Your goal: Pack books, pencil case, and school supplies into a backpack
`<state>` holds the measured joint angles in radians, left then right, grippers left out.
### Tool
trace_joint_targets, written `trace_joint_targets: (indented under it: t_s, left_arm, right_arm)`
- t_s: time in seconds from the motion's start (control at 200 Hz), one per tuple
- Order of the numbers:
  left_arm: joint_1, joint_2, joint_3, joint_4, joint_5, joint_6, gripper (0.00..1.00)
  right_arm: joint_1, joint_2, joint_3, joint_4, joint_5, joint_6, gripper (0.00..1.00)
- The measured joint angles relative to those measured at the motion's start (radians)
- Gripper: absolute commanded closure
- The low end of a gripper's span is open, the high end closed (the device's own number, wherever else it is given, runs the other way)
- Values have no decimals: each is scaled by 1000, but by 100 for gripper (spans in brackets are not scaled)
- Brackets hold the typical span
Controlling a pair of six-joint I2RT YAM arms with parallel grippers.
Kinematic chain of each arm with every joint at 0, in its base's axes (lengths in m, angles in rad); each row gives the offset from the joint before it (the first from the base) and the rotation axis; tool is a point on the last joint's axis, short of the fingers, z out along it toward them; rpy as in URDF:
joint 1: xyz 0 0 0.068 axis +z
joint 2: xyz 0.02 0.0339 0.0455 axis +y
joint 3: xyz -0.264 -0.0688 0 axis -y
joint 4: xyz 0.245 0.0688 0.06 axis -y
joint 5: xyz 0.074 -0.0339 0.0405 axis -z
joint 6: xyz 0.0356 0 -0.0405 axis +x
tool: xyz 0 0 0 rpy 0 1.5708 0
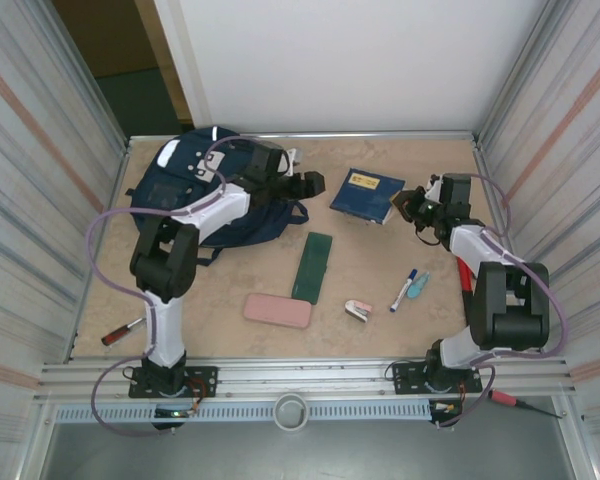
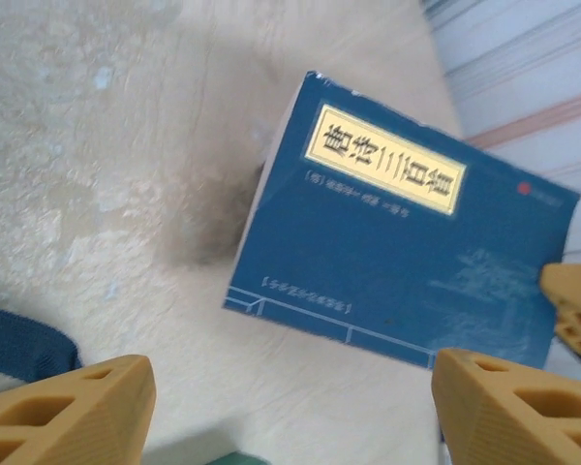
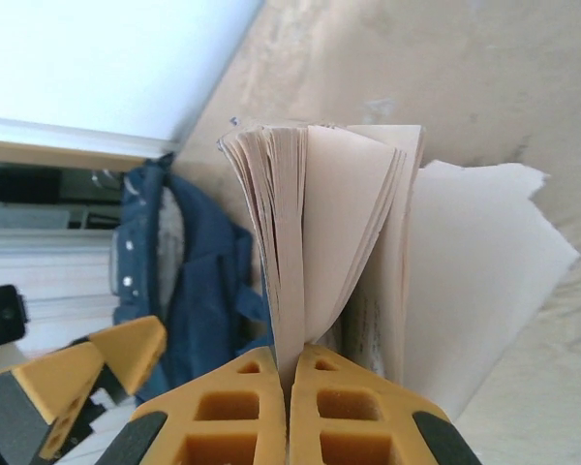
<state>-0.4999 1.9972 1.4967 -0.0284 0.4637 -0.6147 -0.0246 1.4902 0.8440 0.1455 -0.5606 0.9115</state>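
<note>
Setting: mottled beige worktop (image 1: pixel 230 275) boxed in by striped panel walls, with a white board at the far end.
Backpack: the backpack (image 1: pixel 175 185) lies at the far left, partly under the left arm. I cannot make out its opening.
Books: the books (image 1: pixel 365 193) lie far centre-right, well apart from the backpack, navy cover and yellow label facing up. The left wrist view looks down on that same cover (image 2: pixel 397 242). I cannot tell whether this is one volume or two stacked.
Right hand: the right hand (image 1: pixel 412 207) sits at the books' right edge. In the right wrist view its fingers (image 3: pixel 242 407) are pressed together on a thin sheaf of pages, and the other leaves fan open above them.
Left hand: the left hand (image 1: pixel 310 184) hovers between backpack and books, jaws wide apart with nothing between them.
Other items: pink pencil case (image 1: pixel 277 310), green box (image 1: pixel 313 266), marker (image 1: pixel 404 289), teal item (image 1: pixel 418 284) and pink-and-white item (image 1: pixel 358 310) all lie loose toward the near side.
Step (judged): getting the books off the worktop and over to the backpack. Nothing looks packed yet.
Doing it well (judged): the pinch takes only a few leaves, so a straight lift could tear them or let the block flop open. Bring the left hand across the spine side to grip the full thickness first. Then lift low, keep the cover shut, and carry flat.
</note>
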Motion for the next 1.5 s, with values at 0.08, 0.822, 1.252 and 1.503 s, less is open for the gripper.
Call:
trace_joint_targets:
  t_s: [0.08,0.822,1.252,1.503]
  left_arm:
    - [-3,-5,-52,89,27,-79,19]
    - [-34,26,-214,443,48,-483,14]
    - [-38,47,-188,513,36,-562,60]
    - [-27,45,-187,566,37,-593,88]
  right_arm:
    - [25,-18,-10,41,14,51,100]
    - [163,-37,-64,289,99,326,100]
    - [221,-20,-74,326,131,342,100]
    - [220,-3,-77,286,150,319,100]
